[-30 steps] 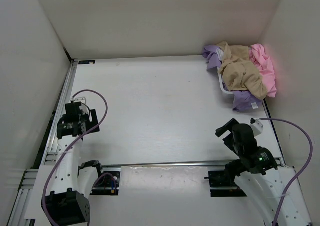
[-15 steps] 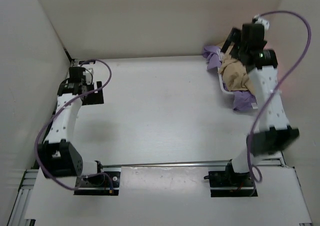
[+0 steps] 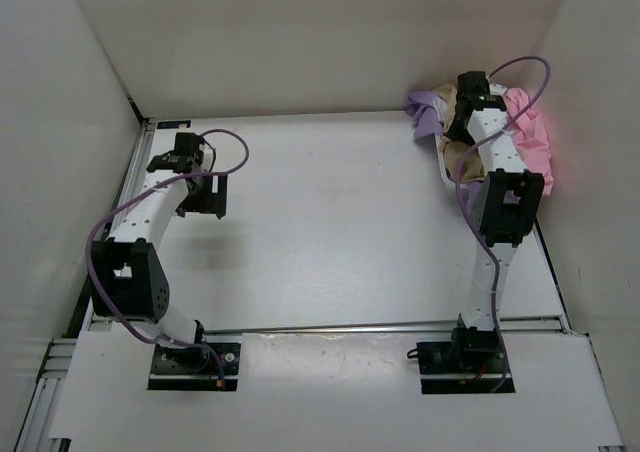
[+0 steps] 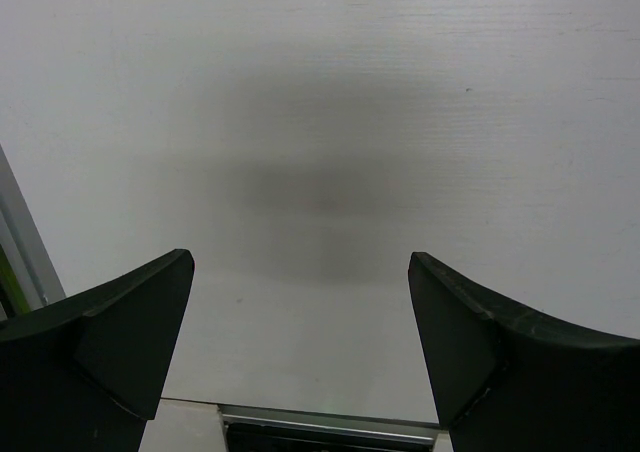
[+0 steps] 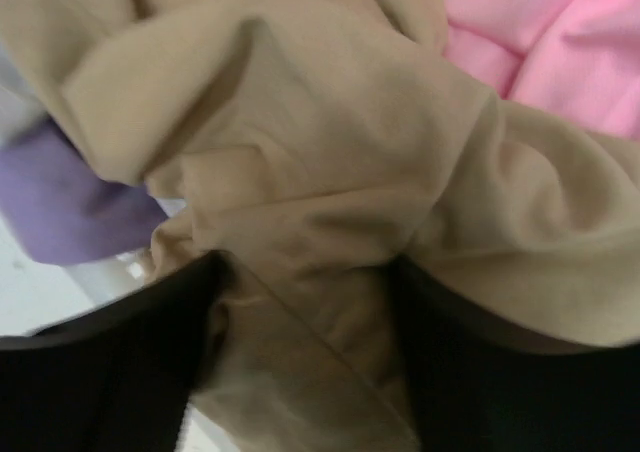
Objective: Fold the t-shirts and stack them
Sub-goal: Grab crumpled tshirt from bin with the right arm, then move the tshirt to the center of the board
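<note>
At the left, the left gripper (image 4: 298, 262) hovers over bare table (image 3: 320, 222), its jaws wide apart and holding nothing. It is well apart from the clothes.

The t-shirts lie in a crumpled heap in the far right corner. The lavender t-shirt (image 5: 70, 207) pokes out on the heap's left side, the tan t-shirt (image 5: 320, 142) is draped across the top, and the pink t-shirt (image 5: 540, 42) lies along the right. A bit of white cloth shows between the lavender and the tan.

The right gripper (image 5: 305, 272) reaches down into the heap. Its jaws stand apart astride a raised fold of the tan cloth, not yet pinched.

The step in hand looks like picking the tan shirt off the pile. To do it well, the fingers should close on that one fold only, pressing deep enough to hold it but not so deep that they catch lavender or pink cloth beneath. The lift should go straight up and slowly, so the other shirts slide off, then carry toward the open middle of the table, where the left gripper can take a second corner for spreading.
</note>
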{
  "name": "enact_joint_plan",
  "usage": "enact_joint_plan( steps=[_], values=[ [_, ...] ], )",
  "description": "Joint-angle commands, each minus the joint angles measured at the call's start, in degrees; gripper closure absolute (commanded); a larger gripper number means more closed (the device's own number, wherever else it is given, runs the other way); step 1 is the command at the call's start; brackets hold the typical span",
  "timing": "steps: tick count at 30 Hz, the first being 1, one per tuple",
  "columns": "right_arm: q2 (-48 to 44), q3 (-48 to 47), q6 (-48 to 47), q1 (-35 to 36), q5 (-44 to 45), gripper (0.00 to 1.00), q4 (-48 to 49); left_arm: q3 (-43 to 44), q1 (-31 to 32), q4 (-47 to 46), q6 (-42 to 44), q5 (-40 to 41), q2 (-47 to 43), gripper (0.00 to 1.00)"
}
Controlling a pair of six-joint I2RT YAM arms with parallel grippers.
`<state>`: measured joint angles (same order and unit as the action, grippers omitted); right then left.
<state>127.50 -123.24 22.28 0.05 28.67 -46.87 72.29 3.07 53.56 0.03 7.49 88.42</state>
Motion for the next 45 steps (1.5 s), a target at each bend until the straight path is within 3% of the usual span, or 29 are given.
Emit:
enact_joint_plan(
  steps=[1,2,3,6,7,11,13,14,16,19,24,27,31,33,34,35,37,39,41,45],
  values=[
    [-7.4,3.6,1.3,0.2,4.9,0.33,-2.3,2.0,0.0,-0.7,0.0,1.3,0.1,0.00],
    [-8.3,4.4,1.8,0.2,7.3,0.46,-2.8,2.0,0.0,-0.7,0.0,1.3,0.1,0.00],
    [-9.3,5.2,2.6,0.2,8.9,0.68,-2.8,2.0,0.0,-0.7,0.0,1.3,0.1,0.00],
    [-15.9,6.5,1.9,2.4,16.0,0.95,-2.8,1.4,0.0,-0.7,0.0,1.3,-1.9,0.00],
    [-17.4,7.0,0.9,3.1,18.0,0.98,-1.1,0.9,0.0,-0.7,0.0,1.3,-1.9,0.00],
    [-24.9,7.0,-7.7,8.4,24.5,1.00,4.6,-0.4,0.0,-1.7,0.0,1.3,-5.4,0.00],
    [-29.5,6.5,-14.1,12.9,23.7,1.00,8.4,-1.8,0.0,-2.3,0.0,2.1,-7.1,0.00],
    [-31.2,6.5,-16.7,14.8,21.2,1.00,9.6,-1.8,0.0,-2.8,0.0,2.8,-7.6,0.00],
    [-36.2,7.2,-24.3,21.2,6.9,1.00,12.7,-2.5,0.0,-3.5,0.0,3.5,-9.5,0.00],
    [-42.4,8.4,-27.5,31.8,-8.4,1.00,17.1,-3.0,0.0,-4.2,0.0,5.8,-11.3,0.00],
    [-47.8,13.0,-14.0,33.6,-21.5,1.00,23.7,-1.7,-1.0,-5.2,0.0,9.6,-12.5,0.00],
    [-47.4,18.8,-6.7,33.6,-21.0,1.00,25.4,0.3,-1.6,-5.2,0.0,10.8,-12.5,0.00],
    [-40.1,22.1,6.1,33.6,-16.4,1.00,21.7,1.9,-2.1,-5.2,0.0,11.9,-10.6,0.00],
    [-35.8,20.3,9.3,32.7,-15.2,0.82,17.6,2.7,-2.1,-5.2,0.0,12.5,-9.2,0.00],
    [-30.7,18.9,12.5,32.0,-15.2,0.64,15.8,4.1,-2.1,-5.2,0.0,12.6,-8.6,0.00],
    [-27.7,17.0,13.8,31.2,-16.5,0.26,13.7,4.1,-2.1,-5.2,0.0,12.6,-7.3,0.00],
    [-17.1,7.2,15.1,27.9,-19.9,0.00,5.3,5.2,-2.1,-5.2,0.0,13.1,-5.9,0.00],
    [-7.1,-7.8,16.3,24.9,-23.8,0.00,-7.1,5.2,-1.5,-4.6,0.0,13.1,-4.6,0.00],
    [-5.2,-11.9,15.0,24.4,-24.8,0.00,-11.4,3.8,0.4,-4.0,0.0,13.1,-3.8,0.00],
    [-17.8,10.9,12.0,24.9,-22.3,0.00,-1.6,-1.8,7.2,-4.0,0.0,11.8,-2.6,0.00]
  ],
)
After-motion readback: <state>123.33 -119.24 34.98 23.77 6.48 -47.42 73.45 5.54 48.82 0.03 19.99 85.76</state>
